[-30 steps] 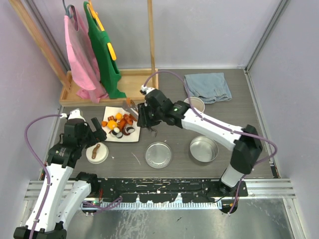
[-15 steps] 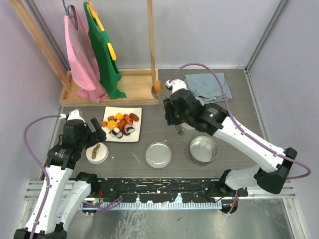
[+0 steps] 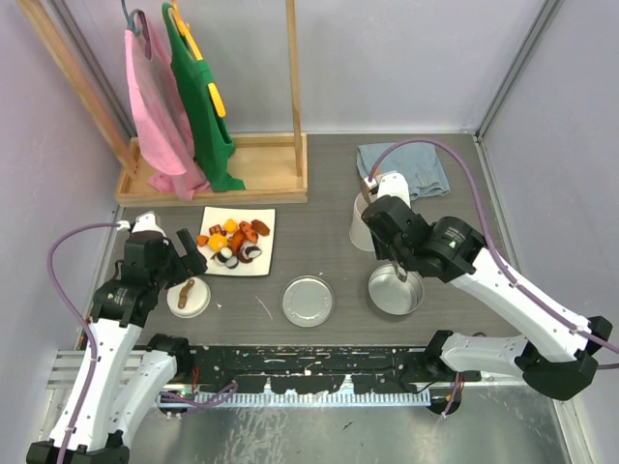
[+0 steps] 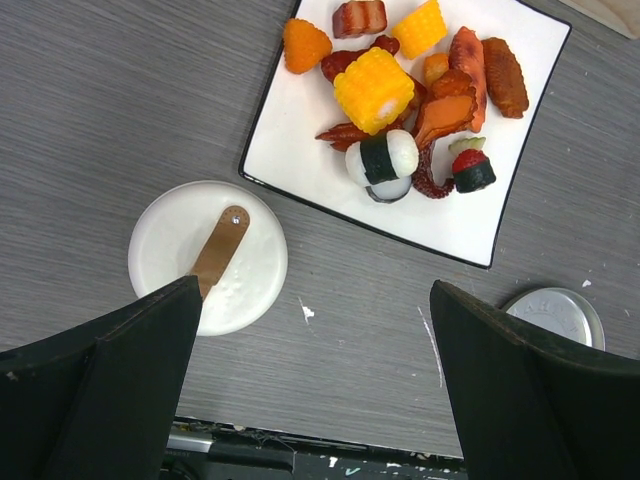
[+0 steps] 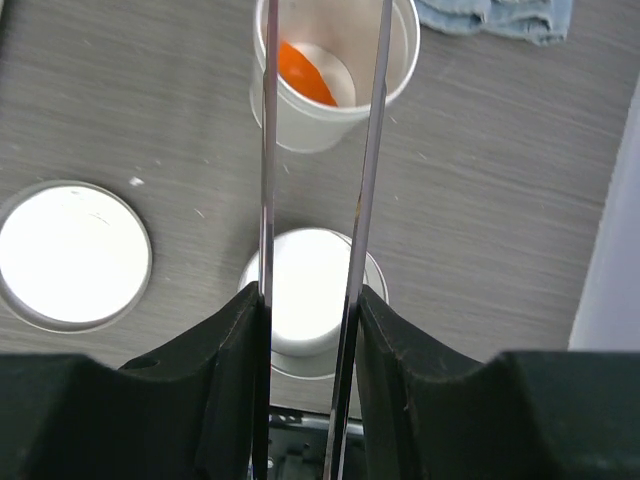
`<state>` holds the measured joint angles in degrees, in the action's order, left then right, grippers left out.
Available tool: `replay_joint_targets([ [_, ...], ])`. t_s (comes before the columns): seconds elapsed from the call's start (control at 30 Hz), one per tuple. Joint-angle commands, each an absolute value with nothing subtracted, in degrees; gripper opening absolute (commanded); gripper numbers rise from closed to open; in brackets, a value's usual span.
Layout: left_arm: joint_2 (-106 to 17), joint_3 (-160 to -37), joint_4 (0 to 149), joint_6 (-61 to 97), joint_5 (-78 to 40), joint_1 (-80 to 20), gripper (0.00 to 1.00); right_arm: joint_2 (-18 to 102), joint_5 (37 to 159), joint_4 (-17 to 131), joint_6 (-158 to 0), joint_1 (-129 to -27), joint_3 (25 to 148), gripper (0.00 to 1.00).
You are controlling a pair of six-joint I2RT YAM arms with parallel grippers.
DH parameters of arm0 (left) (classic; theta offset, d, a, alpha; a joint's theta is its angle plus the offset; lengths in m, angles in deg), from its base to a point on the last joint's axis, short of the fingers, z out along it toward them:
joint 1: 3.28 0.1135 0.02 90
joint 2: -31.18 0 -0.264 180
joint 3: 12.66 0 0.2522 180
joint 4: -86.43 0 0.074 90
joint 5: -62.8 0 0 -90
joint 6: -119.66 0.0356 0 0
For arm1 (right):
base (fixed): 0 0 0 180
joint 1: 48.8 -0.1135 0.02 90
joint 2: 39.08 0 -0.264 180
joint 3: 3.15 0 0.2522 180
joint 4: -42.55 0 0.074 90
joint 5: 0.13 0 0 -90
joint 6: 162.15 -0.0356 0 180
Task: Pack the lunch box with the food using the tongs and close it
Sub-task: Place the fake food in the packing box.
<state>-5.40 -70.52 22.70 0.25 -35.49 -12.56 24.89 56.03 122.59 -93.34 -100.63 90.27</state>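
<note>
Right wrist view | we clamp the tongs [image 5: 267, 150] in the right gripper [image 5: 310, 310], arms narrowly apart, nothing pinched | one orange piece [image 5: 305, 75] in white tub [image 5: 310, 130] under them | remaining food [image 4: 375, 85] on plate [image 4: 300, 170], well left of tongs | closing done

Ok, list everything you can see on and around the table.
white square plate: one, dark-rimmed, left of centre
bite-sized food pieces: about a dozen, orange, yellow, brown, red, black-and-white, on the plate; one orange piece in the tub
white cylindrical tub: one, right of centre
round steel tin: one, near right
flat steel lid: one, near centre
white round lid with brown handle: one, near left
blue cloth: one, far right
wooden rack: one, far left, holding pink garment and green garment
slim grey metal tongs: one, tips over the tub
left arm: jaws open, empty
right arm: jaws shut on the tongs
</note>
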Motion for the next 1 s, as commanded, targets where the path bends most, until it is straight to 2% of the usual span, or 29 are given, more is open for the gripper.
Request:
replay_joint_targets([
  [0.0,-5.39,-72.39,24.36,-0.15,-34.99,-12.66,0.98,24.84,52.51,124.30,-95.06,-100.39,88.23,0.31],
  [0.4,-5.38,-72.28,24.47,-0.18,-34.67,-12.68,0.98,25.60,54.03,124.53,-96.03,-100.41,82.88,0.33],
  [0.97,-5.84,-72.38,24.47,-0.06,-34.62,-12.68,0.98,26.82,53.48,122.07,-94.75,-100.30,82.33,0.44],
])
